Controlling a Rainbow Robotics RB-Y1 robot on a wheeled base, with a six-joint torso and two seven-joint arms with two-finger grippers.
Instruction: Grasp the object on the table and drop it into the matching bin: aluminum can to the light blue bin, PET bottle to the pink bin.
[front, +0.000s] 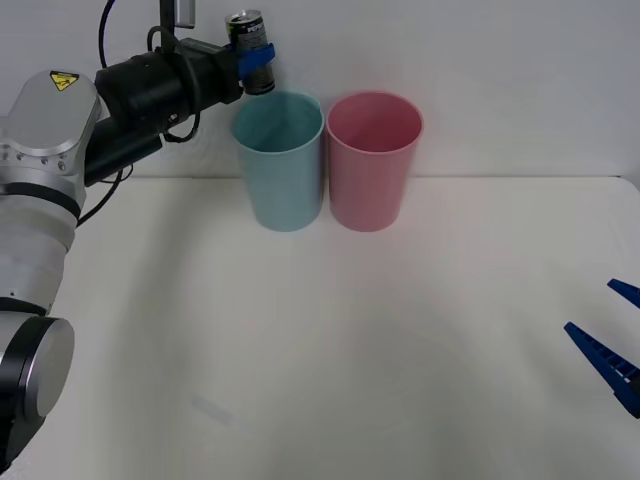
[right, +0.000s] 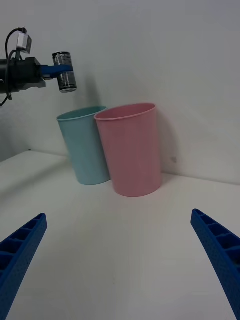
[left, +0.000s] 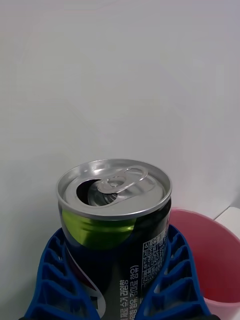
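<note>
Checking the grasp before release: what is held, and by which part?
The left gripper holds the aluminum can upright by its side wall; the right gripper holds nothing.

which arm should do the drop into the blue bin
Left. The left hand already grips the aluminum can, raised beside the light blue bin rim. The right hand sits open and raised above the table off to the right, far from both.
</note>
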